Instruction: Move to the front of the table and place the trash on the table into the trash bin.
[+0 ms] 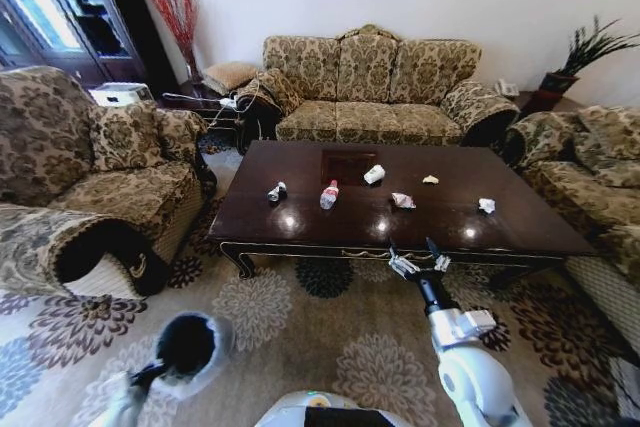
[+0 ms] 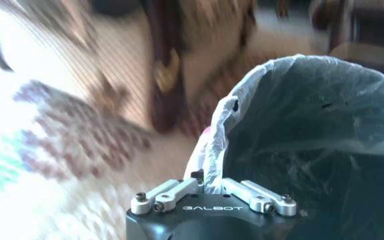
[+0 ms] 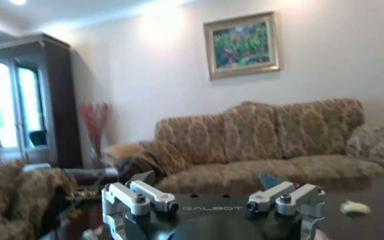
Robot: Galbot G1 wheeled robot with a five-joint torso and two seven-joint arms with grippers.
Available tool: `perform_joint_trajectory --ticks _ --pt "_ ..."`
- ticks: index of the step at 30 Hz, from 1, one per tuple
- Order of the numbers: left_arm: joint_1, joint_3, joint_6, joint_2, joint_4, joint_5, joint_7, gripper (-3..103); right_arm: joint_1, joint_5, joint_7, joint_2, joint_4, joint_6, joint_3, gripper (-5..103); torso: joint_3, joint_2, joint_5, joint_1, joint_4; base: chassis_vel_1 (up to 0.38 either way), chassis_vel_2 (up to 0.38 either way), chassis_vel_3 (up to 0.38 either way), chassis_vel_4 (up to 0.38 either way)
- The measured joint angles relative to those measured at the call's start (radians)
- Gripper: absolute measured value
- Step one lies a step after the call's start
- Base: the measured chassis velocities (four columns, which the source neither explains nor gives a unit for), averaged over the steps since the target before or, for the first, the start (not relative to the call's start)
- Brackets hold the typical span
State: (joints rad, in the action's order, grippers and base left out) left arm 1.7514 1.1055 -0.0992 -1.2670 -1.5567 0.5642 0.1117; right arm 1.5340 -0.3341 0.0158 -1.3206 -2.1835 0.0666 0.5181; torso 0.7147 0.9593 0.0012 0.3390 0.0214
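Trash: plastic bottle [image 1: 329, 195], paper cup [image 1: 374, 174] and wrappers lying on the coffee table [image 1: 300, 162]. I am positioning at its front; right gripper [image 1: 419, 253] spread open, empty. Left gripper [image 2: 210, 188] seemingly pinching the trash bin [image 1: 187, 345] liner. Next: lifting the bin toward the table.

The surface [image 1: 400, 222] before me is dark wood, glossy enough to mirror the ceiling lights. My trash bin [image 2: 325, 150] wears a thin, crinkled translucent plastic liner — soft-looking, faintly shiny. My right gripper [image 3: 215, 192] has pale matt metal links on a dark smooth body — jaws spread.
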Motion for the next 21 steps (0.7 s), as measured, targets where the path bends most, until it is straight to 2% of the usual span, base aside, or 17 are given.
perform_joint_trajectory --ticks 1,3,4,6,8,9,13,14,15,17,19,21 --pt "0.000 0.000 0.000 0.000 0.000 0.000 0.000 0 0.000 0.000 0.000 0.000 0.000 0.000 0.000 100 0.000 0.000 0.0000 0.000 0.0000 0.000 0.000 0.000 0.000" --pt "0.075 0.065 -0.016 -0.020 -0.195 0.039 -0.015 0 -0.007 0.015 0.015 -0.027 0.006 0.030 0.005 100 0.000 0.000 -0.0010 0.000 -0.0006 0.000 0.000 0.000 0.000" --pt "0.075 0.065 -0.016 -0.020 -0.195 0.039 -0.015 0 -0.007 0.015 0.015 -0.027 0.006 0.030 0.005 100 0.000 0.000 -0.0010 0.000 -0.0006 0.000 0.000 0.000 0.000" --pt "0.116 0.108 -0.035 -0.032 -0.344 0.067 -0.019 0 0.000 0.030 0.014 -0.053 0.006 0.059 0.011 100 0.000 0.000 -0.0012 0.000 -0.0020 0.000 0.000 0.000 0.000" --pt "0.147 0.131 -0.040 -0.039 -0.428 0.084 -0.022 0 0.002 0.039 0.010 -0.065 0.005 0.077 0.010 100 0.000 0.000 -0.0011 0.000 -0.0022 0.000 0.000 0.000 0.000" --pt "0.147 0.131 -0.040 -0.039 -0.428 0.084 -0.022 0 0.002 0.039 0.010 -0.065 0.005 0.077 0.010 100 0.000 0.000 -0.0011 0.000 -0.0022 0.000 0.000 0.000 0.000" --pt "0.201 0.204 -0.072 -0.032 -0.650 0.145 -0.056 0 0.008 0.067 0.027 -0.068 -0.003 0.103 0.006 100 0.000 0.000 -0.0011 0.000 -0.0003 0.000 0.000 0.000 0.000" --pt "0.201 0.204 -0.072 -0.032 -0.650 0.145 -0.056 0 0.008 0.067 0.027 -0.068 -0.003 0.103 0.006 100 0.000 0.000 -0.0011 0.000 -0.0003 0.000 0.000 0.000 0.000" --pt "0.196 0.210 -0.081 -0.021 -0.675 0.154 -0.062 0 0.011 0.072 0.031 -0.067 -0.007 0.104 0.006 100 0.000 0.000 -0.0010 0.000 -0.0004 0.000 0.000 0.000 0.000" --pt "0.155 0.218 -0.120 0.047 -0.740 0.183 -0.081 0 0.030 0.099 0.038 -0.060 -0.020 0.108 0.007 100 0.000 0.000 -0.0009 0.000 -0.0015 0.000 0.000 0.000 0.000" --pt "0.147 0.217 -0.125 0.060 -0.745 0.186 -0.084 0 0.034 0.106 0.039 -0.060 -0.021 0.110 0.007 100 0.000 0.000 -0.0009 0.000 -0.0017 0.000 0.000 0.000 0.000" --pt "0.087 0.168 -0.156 0.168 -0.743 0.200 -0.107 0 0.063 0.150 0.036 -0.061 -0.023 0.124 0.005 100 0.000 0.000 -0.0011 0.000 -0.0014 0.000 0.000 0.000 0.000"
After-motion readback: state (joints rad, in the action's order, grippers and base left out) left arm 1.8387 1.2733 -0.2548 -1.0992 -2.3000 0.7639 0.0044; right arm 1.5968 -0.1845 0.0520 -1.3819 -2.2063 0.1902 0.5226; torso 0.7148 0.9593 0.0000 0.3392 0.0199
